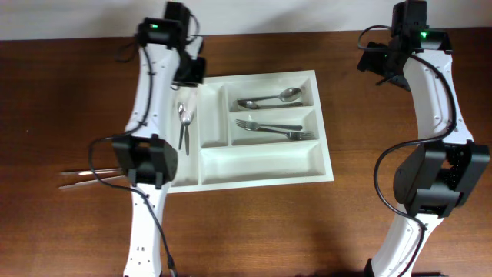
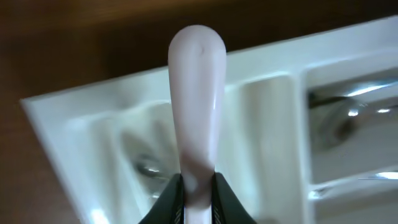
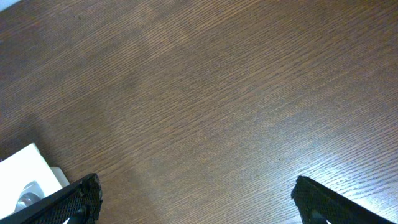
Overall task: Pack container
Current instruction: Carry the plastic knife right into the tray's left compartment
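Note:
The container (image 1: 261,163) is a large white compartment tray in the middle of the table. My left gripper (image 2: 198,186) is shut on a white rounded utensil handle (image 2: 196,93), which points up and out over the tray's (image 2: 68,124) narrow compartments near a corner. In the overhead view the left gripper (image 1: 189,71) hangs above the tray's far left corner. My right gripper (image 3: 196,202) is open over bare wood, nothing between its fingers (image 3: 68,199), and sits right of the tray (image 1: 384,65).
Metal spoons (image 1: 269,98) lie in the far right compartment, forks (image 1: 273,128) in the one below, small spoons (image 1: 184,123) in the left narrow one. Two thin metal utensils (image 1: 84,177) lie on the table left of the tray. A tray corner (image 3: 25,171) shows in the right wrist view.

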